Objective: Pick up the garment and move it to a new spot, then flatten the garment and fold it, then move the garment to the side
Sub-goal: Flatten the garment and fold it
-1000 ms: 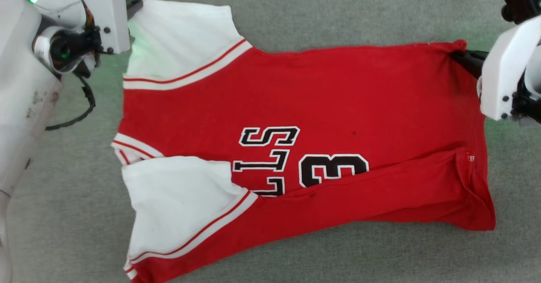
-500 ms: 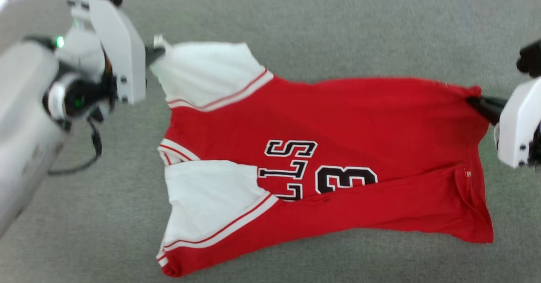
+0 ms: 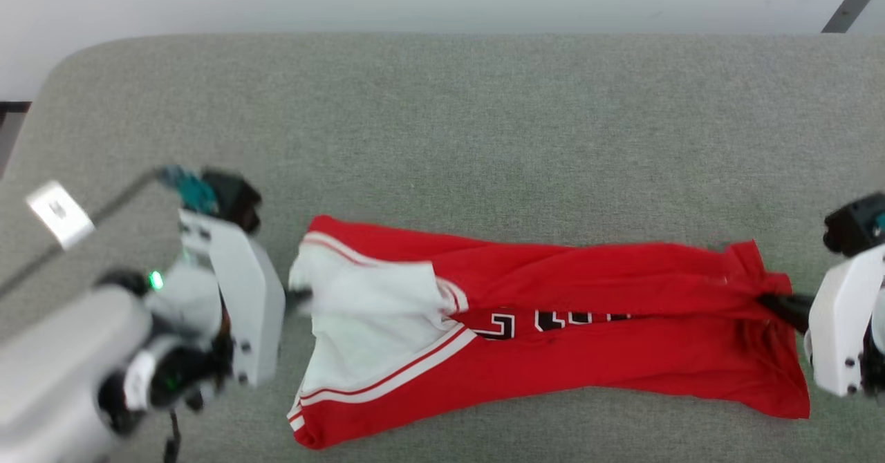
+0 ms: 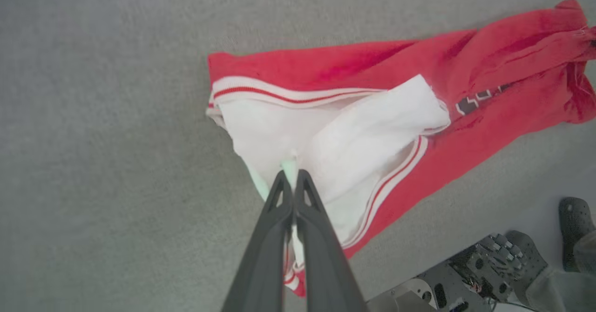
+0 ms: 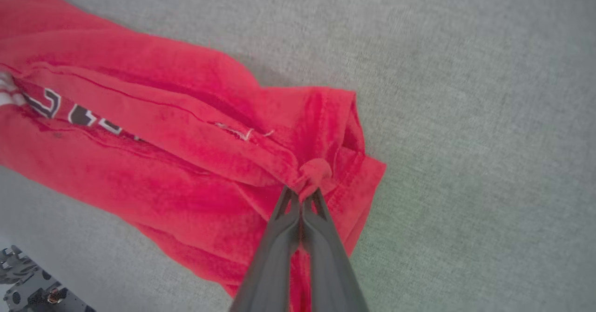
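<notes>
Garment (image 3: 588, 366), a red jersey-style shirt with white short sleeves, white-and-red striped trim and black-and-white lettering: where's it lying? (A)

On the grey woven-fabric surface (image 3: 442, 138), centre of the head view, doubled lengthwise into a narrow band. Long axis runs side to side, sleeve end to the robot's left, hem end to its right. (B)

Grips? (A)

Left gripper (image 4: 289, 176): dark fingers pinched together on the edge of the white sleeve (image 4: 354, 135). Right gripper (image 5: 305, 194): fingers clamped on a bunched red hem corner (image 5: 315, 168). One arm per end. (B)

Which way does the fold go from here? (A)

My read: both pinch points sit roughly on the band's middle line, and the free near edge lies closer to the robot than either fingertip pair. The pull across the long axis, toward the robot, ends about here, and both grippers open next. Neither arm is nearer overall; each owns its end. Lettering (image 3: 553, 319) shows as a sliver in the crease. Risk: the sleeve is rumpled at the left grip and may land creased. (B)
</notes>
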